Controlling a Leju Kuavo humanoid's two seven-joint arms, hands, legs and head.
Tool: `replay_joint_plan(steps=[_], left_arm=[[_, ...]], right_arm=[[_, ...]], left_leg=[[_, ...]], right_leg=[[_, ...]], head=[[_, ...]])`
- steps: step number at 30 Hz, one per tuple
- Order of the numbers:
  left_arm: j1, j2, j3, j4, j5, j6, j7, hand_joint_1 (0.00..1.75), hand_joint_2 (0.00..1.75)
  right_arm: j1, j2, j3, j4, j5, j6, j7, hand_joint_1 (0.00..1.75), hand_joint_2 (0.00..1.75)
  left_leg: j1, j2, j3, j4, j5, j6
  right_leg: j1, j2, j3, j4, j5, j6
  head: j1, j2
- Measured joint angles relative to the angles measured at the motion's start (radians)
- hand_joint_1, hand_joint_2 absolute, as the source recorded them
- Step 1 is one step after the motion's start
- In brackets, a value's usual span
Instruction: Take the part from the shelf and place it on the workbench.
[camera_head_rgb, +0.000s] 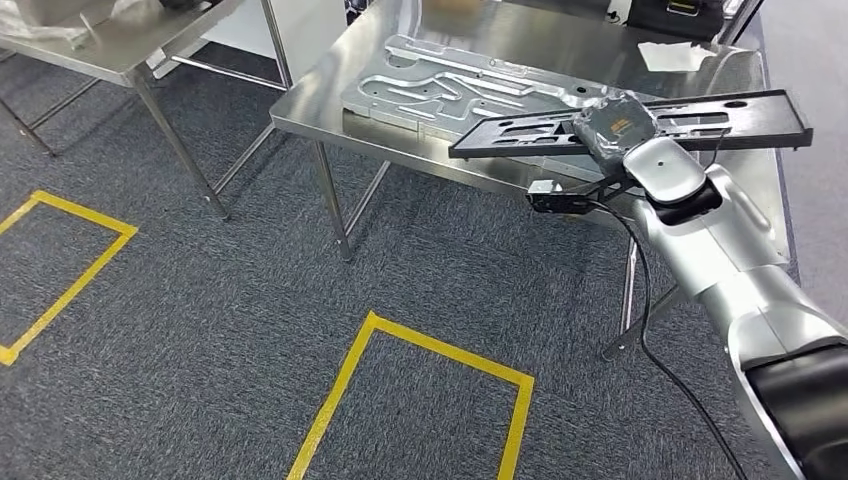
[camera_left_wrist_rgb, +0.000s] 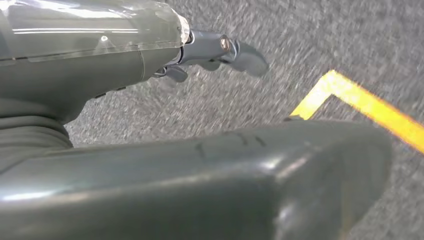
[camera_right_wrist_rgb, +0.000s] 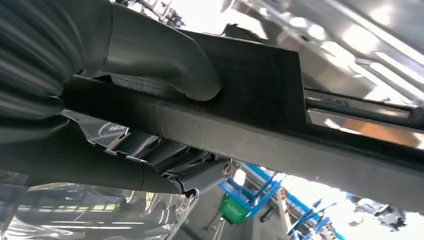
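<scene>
while the right hand is gripping the long black part near its middle, the part is hanging level just above the steel workbench and its grey fixture plate; the left hand is holding nothing, fingers loosely apart over the carpet.

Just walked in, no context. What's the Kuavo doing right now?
The right hand grips a long black slotted part and holds it over the steel workbench, just above a silver machined plate lying there. In the right wrist view the thumb presses on the part's flat face. The left hand hangs over grey carpet near yellow floor tape, holding nothing.
</scene>
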Motion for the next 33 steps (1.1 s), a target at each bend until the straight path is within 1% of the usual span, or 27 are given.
replay_joint_plan(steps=[1, 2, 3, 5, 6, 7, 8, 9, 10, 11, 12, 13, 14, 16, 17, 18, 20, 21, 22, 23, 25, 27, 28, 29, 31, 32, 33], left_arm=[[0.000, 0.000, 0.000, 0.000, 0.000, 0.000, 0.000, 0.00, 0.00], [-0.001, 0.001, 0.000, 0.000, -0.001, 0.000, 0.000, 0.00, 0.00], [-0.001, 0.001, 0.001, 0.000, -0.001, 0.000, 0.000, 0.00, 0.00], [-0.003, 0.002, 0.001, 0.000, -0.001, 0.000, 0.000, 0.00, 0.00], [-0.003, 0.002, 0.001, 0.000, -0.002, 0.000, 0.000, 0.00, 0.00], [-0.003, 0.002, 0.002, 0.000, -0.003, 0.000, 0.000, 0.00, 0.00], [-0.002, 0.002, 0.002, 0.000, -0.003, 0.000, 0.000, 0.00, 0.00], [-0.001, 0.002, 0.004, 0.000, -0.003, 0.000, 0.001, 0.00, 0.00], [-0.001, 0.001, 0.005, 0.000, -0.004, 0.001, 0.001, 0.00, 0.00], [-0.001, 0.001, 0.006, 0.001, -0.004, 0.001, 0.001, 0.00, 0.00], [-0.003, 0.000, 0.007, 0.001, -0.005, 0.001, 0.001, 0.00, 0.00], [-0.004, 0.000, 0.008, 0.001, -0.006, 0.000, 0.002, 0.00, 0.00], [-0.005, 0.000, 0.009, 0.001, -0.008, 0.000, 0.002, 0.00, 0.00], [-0.004, 0.003, 0.009, 0.001, -0.013, -0.002, 0.003, 0.00, 0.00], [-0.005, 0.004, 0.009, 0.001, -0.016, -0.004, 0.003, 0.00, 0.00], [-0.006, 0.006, 0.009, 0.001, -0.020, -0.006, 0.004, 0.00, 0.00], [-0.007, 0.006, 0.009, 0.001, -0.026, -0.009, 0.005, 0.00, 0.00], [-0.005, 0.006, 0.009, 0.001, -0.029, -0.010, 0.006, 0.00, 0.00], [-0.003, 0.007, 0.009, 0.001, -0.032, -0.011, 0.008, 0.00, 0.00], [-0.002, 0.008, 0.009, 0.001, -0.035, -0.012, 0.009, 0.00, 0.00], [0.000, 0.011, 0.009, 0.001, -0.042, -0.013, 0.012, 0.00, 0.00], [0.000, 0.012, 0.009, 0.001, -0.048, -0.015, 0.013, 0.00, 0.00], [0.000, 0.012, 0.009, 0.001, -0.050, -0.016, 0.014, 0.00, 0.00], [0.000, 0.012, 0.009, 0.001, -0.052, -0.016, 0.015, 0.00, 0.00], [-0.001, 0.013, 0.009, 0.001, -0.056, -0.017, 0.015, 0.00, 0.00], [-0.001, 0.013, 0.009, 0.001, -0.058, -0.018, 0.015, 0.00, 0.00], [-0.001, 0.014, 0.009, 0.001, -0.059, -0.018, 0.015, 0.00, 0.00]], right_arm=[[0.001, 0.000, 0.000, 0.004, -0.003, -0.004, -0.001, 1.75, 1.75], [0.001, 0.001, -0.001, 0.008, -0.007, -0.008, -0.002, 1.75, 1.75], [0.004, 0.001, -0.003, 0.013, -0.014, -0.015, -0.003, 1.75, 1.75], [0.016, 0.002, -0.012, 0.021, -0.030, -0.030, -0.006, 1.75, 1.75], [0.026, 0.004, -0.018, 0.025, -0.039, -0.041, -0.008, 1.75, 1.75], [0.037, 0.006, -0.025, 0.028, -0.046, -0.054, -0.009, 1.75, 1.75], [0.045, 0.008, -0.032, 0.029, -0.052, -0.072, -0.009, 1.75, 1.75], [0.051, 0.011, -0.039, 0.030, -0.058, -0.093, -0.009, 1.75, 1.75], [0.054, 0.014, -0.046, 0.030, -0.064, -0.114, -0.009, 1.75, 1.75], [0.057, 0.016, -0.055, 0.028, -0.069, -0.136, -0.008, 1.75, 1.75], [0.064, 0.017, -0.066, 0.022, -0.074, -0.158, -0.007, 1.75, 1.75], [0.074, 0.017, -0.080, 0.011, -0.079, -0.179, -0.006, 1.75, 1.75], [0.088, 0.018, -0.095, -0.004, -0.083, -0.200, -0.004, 1.75, 1.75], [0.117, 0.020, -0.128, -0.038, -0.094, -0.237, -0.003, 1.75, 1.75], [0.130, 0.021, -0.145, -0.056, -0.102, -0.254, -0.003, 1.75, 1.75], [0.143, 0.022, -0.164, -0.074, -0.110, -0.270, -0.003, 1.75, 1.75], [0.175, 0.022, -0.202, -0.106, -0.128, -0.291, -0.005, 1.75, 1.75], [0.194, 0.022, -0.218, -0.119, -0.137, -0.295, -0.008, 1.75, 1.75], [0.215, 0.021, -0.235, -0.133, -0.145, -0.295, -0.013, 1.75, 1.75], [0.236, 0.019, -0.252, -0.147, -0.150, -0.294, -0.017, 1.75, 1.75], [0.272, 0.016, -0.289, -0.173, -0.153, -0.289, -0.026, 1.75, 1.75], [0.293, 0.013, -0.320, -0.190, -0.149, -0.281, -0.031, 1.75, 1.75], [0.302, 0.011, -0.333, -0.198, -0.148, -0.277, -0.033, 1.75, 1.75], [0.310, 0.008, -0.343, -0.205, -0.147, -0.274, -0.034, 1.75, 1.75], [0.326, 0.003, -0.362, -0.220, -0.145, -0.269, -0.035, 1.75, 1.75], [0.331, 0.001, -0.370, -0.226, -0.145, -0.267, -0.036, 1.75, 1.75], [0.335, -0.002, -0.376, -0.230, -0.144, -0.265, -0.036, 1.75, 1.75]], left_leg=[[0.000, 0.000, 0.009, -0.006, -0.004, 0.008], [0.000, -0.002, 0.020, -0.010, -0.007, 0.014], [-0.001, -0.003, 0.029, -0.014, -0.013, 0.020], [-0.003, -0.009, 0.048, -0.016, -0.028, 0.026], [-0.005, -0.012, 0.060, -0.016, -0.038, 0.027], [-0.008, -0.015, 0.073, -0.016, -0.048, 0.028], [-0.011, -0.017, 0.088, -0.016, -0.059, 0.029], [-0.014, -0.018, 0.103, -0.017, -0.070, 0.029], [-0.017, -0.018, 0.116, -0.016, -0.081, 0.029], [-0.020, -0.020, 0.126, -0.014, -0.091, 0.027], [-0.022, -0.022, 0.134, -0.013, -0.102, 0.023], [-0.024, -0.023, 0.142, -0.006, -0.109, 0.018], [-0.025, -0.025, 0.148, 0.000, -0.113, 0.012], [-0.025, -0.022, 0.153, 0.026, -0.123, 0.001], [-0.023, -0.019, 0.141, 0.056, -0.134, -0.004], [-0.021, -0.016, 0.116, 0.103, -0.152, -0.010], [-0.012, -0.010, 0.041, 0.219, -0.199, -0.020], [-0.008, -0.009, 0.008, 0.255, -0.214, -0.025], [-0.004, -0.007, -0.011, 0.261, -0.211, -0.029], [-0.001, -0.006, -0.015, 0.236, -0.187, -0.031], [0.003, -0.005, 0.007, 0.117, -0.092, -0.032], [0.000, -0.005, 0.028, 0.028, -0.042, -0.022], [-0.002, -0.006, 0.031, 0.013, -0.037, -0.015], [-0.005, -0.006, 0.034, 0.011, -0.042, -0.006], [-0.003, -0.007, 0.045, 0.006, -0.037, 0.007], [-0.002, -0.007, 0.052, 0.002, -0.038, 0.012], [-0.002, -0.007, 0.059, -0.001, -0.041, 0.017]], right_leg=[[-0.002, -0.001, -0.012, 0.027, 0.004, 0.003], [-0.004, -0.002, -0.037, 0.070, 0.003, 0.005], [-0.004, -0.003, -0.074, 0.130, -0.008, 0.006], [0.000, -0.003, -0.161, 0.244, -0.055, 0.006], [0.002, -0.003, -0.195, 0.272, -0.076, 0.005], [0.003, -0.003, -0.214, 0.270, -0.081, 0.001], [0.005, -0.003, -0.219, 0.239, -0.064, -0.004], [0.008, -0.003, -0.212, 0.184, -0.022, -0.012], [0.013, -0.003, -0.202, 0.119, 0.035, -0.022], [0.020, -0.001, -0.193, 0.065, 0.081, -0.030], [0.026, 0.002, -0.185, 0.027, 0.118, -0.038], [0.029, 0.005, -0.179, 0.009, 0.134, -0.043], [0.030, 0.008, -0.171, 0.005, 0.132, -0.048], [0.024, 0.008, -0.146, -0.001, 0.130, -0.055], [0.022, 0.007, -0.136, -0.002, 0.124, -0.059], [0.021, 0.007, -0.127, -0.003, 0.119, -0.061], [0.021, 0.007, -0.115, -0.002, 0.105, -0.063], [0.021, 0.008, -0.108, -0.002, 0.098, -0.062], [0.020, 0.009, -0.099, -0.002, 0.089, -0.060], [0.018, 0.010, -0.089, -0.001, 0.081, -0.057], [0.014, 0.011, -0.068, 0.001, 0.062, -0.048], [0.013, 0.013, -0.059, 0.004, 0.048, -0.037], [0.014, 0.013, -0.057, 0.006, 0.044, -0.030], [0.014, 0.014, -0.057, 0.007, 0.042, -0.024], [0.013, 0.011, -0.062, 0.026, 0.039, -0.013], [0.011, 0.008, -0.079, 0.057, 0.033, -0.009], [0.010, 0.005, -0.108, 0.106, 0.020, -0.006]], head=[[0.000, 0.000], [0.000, 0.000], [0.000, 0.000], [0.000, 0.000], [0.000, 0.000], [0.000, 0.000], [0.000, 0.000], [0.000, 0.000], [0.000, 0.000], [0.000, 0.000], [0.000, 0.000], [0.000, 0.000], [0.000, 0.000], [-0.001, 0.000], [-0.001, 0.000], [-0.001, 0.000], [-0.001, 0.000], [-0.001, 0.000], [-0.001, 0.000], [-0.001, 0.000], [-0.001, 0.000], [-0.001, 0.000], [-0.001, 0.000], [-0.001, 0.000], [-0.001, 0.000], [-0.001, 0.000], [-0.001, 0.000]])
